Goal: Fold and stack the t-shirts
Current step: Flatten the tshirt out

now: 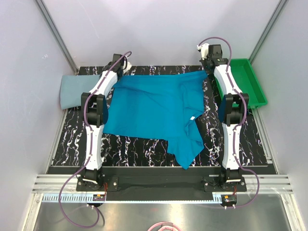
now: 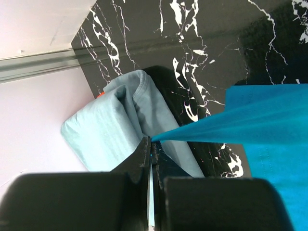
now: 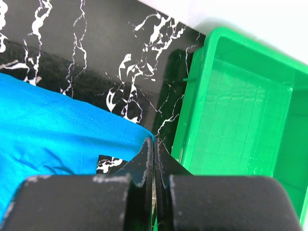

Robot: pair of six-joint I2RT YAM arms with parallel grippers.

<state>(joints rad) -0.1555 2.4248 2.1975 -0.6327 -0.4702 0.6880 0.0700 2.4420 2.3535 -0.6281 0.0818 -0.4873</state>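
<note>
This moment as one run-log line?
left gripper: shut on teal t-shirt | right gripper: shut on teal t-shirt | grey-blue t-shirt: folded, far left

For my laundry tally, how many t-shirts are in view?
2. The teal-blue t-shirt is spread over the table, far corners pinched by the left gripper and right gripper; the pale grey-blue t-shirt lies folded at its far left. Another could hide underneath.
</note>
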